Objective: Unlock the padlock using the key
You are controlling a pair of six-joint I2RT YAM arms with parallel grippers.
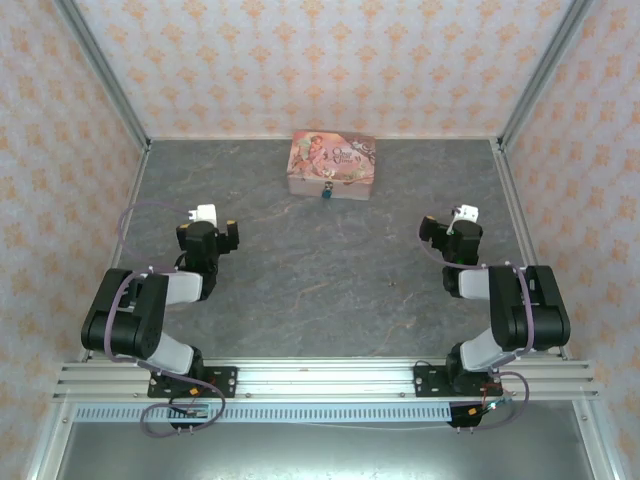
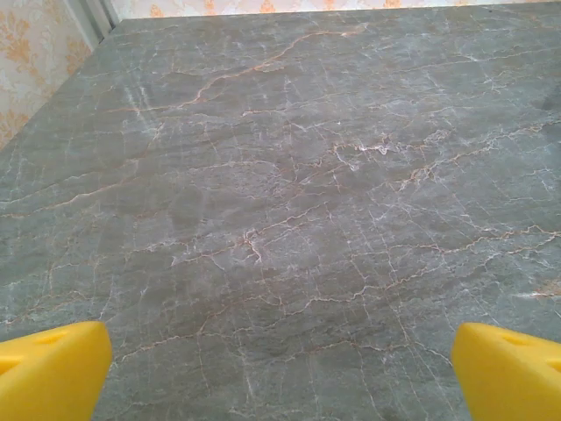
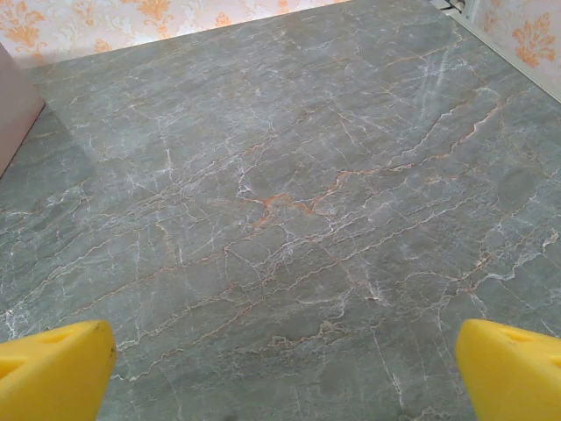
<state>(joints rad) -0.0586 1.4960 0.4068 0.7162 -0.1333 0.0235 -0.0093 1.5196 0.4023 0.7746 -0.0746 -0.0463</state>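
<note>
The padlock (image 1: 326,194) sits at the pink tin's (image 1: 332,165) near side, far centre of the bench (image 1: 300,285). It looks tiny, rigid, light and likely slippery, so pinch its body. The left hand (image 2: 280,377) and right hand (image 3: 282,377) gape empty.

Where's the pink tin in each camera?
Top: pink tin at far centre.
Left wrist: aimed at the far-left corner, left of it.
Right wrist: pink edge at upper left, probably it.
Shared landmark: grey marble table, orange-patterned wall.

tin (image 1: 331,163): far centre of table (image 1: 330,280) | padlock (image 1: 326,195): before it (touching its near face), midway along
</note>
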